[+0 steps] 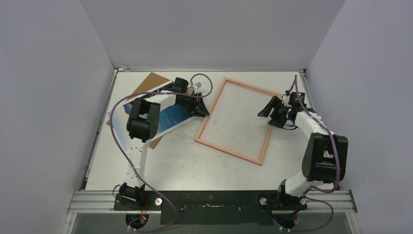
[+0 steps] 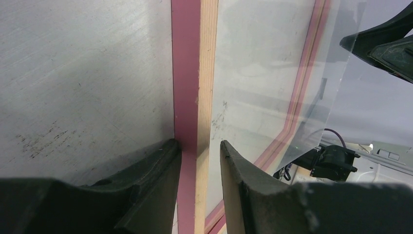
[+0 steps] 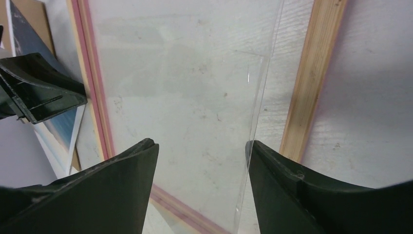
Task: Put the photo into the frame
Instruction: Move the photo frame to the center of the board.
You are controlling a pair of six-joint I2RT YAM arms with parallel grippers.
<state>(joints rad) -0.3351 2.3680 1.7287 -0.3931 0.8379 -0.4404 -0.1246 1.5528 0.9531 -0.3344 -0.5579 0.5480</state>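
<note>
The frame (image 1: 229, 152) lies on the table, wood-coloured back up, pink on its sides. My left gripper (image 1: 203, 110) is partly shut and straddles the frame's left rail (image 2: 192, 73). In the left wrist view (image 2: 199, 144) one finger touches the rail's pink side and the other stands just off the wood. My right gripper (image 1: 268, 113) is open over the frame's inside, near the right rail (image 3: 314, 73). A clear pane (image 3: 195, 73) sits tilted in the frame, its edge against my right gripper's (image 3: 202, 144) right finger. The photo (image 1: 171, 118) lies picture up left of the frame, partly under my left arm.
The brown backing panel (image 1: 152, 83) lies under the photo at the back left. White walls close in the table on the left, back and right. The photo's blue edge (image 3: 65, 126) and my left gripper's fingers (image 3: 44, 92) show in the right wrist view.
</note>
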